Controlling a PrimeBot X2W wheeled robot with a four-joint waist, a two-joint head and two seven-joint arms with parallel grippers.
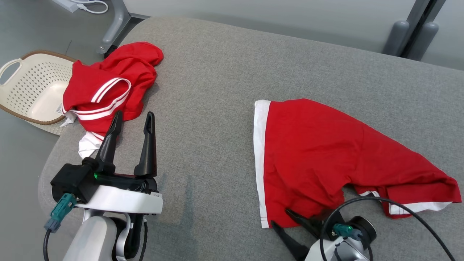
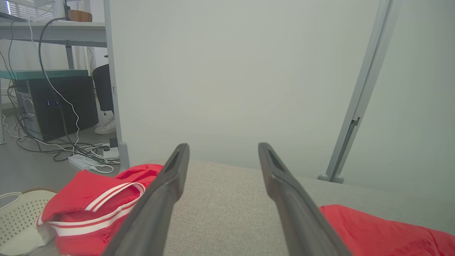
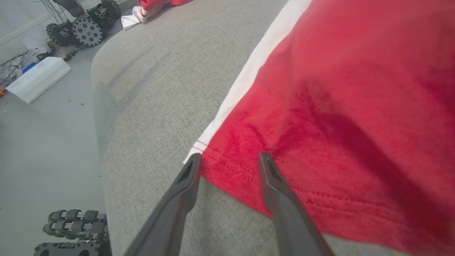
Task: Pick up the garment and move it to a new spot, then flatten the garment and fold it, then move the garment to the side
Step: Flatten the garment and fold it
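The garment [image 1: 108, 87], red with red-white striped trim and a small white label, lies crumpled at the far left edge of the grey padded surface [image 1: 217, 72]; it also appears in the left wrist view [image 2: 89, 206]. My left gripper [image 1: 134, 116] is open, its fingertips well above the surface with nothing between them [image 2: 222, 147]. A second red piece [image 1: 319, 156] with a white side band lies spread at the right. My right gripper [image 1: 281, 217] is open at its near left corner. Its fingers straddle the stitched hem [image 3: 229, 167].
A cream perforated basket [image 1: 32, 83] sits on the floor beyond the surface's left edge. Grey frame posts [image 1: 409, 32] stand behind the far edge, another at the back left [image 1: 116, 25]. Cables and a power strip [image 2: 89, 160] lie on the floor.
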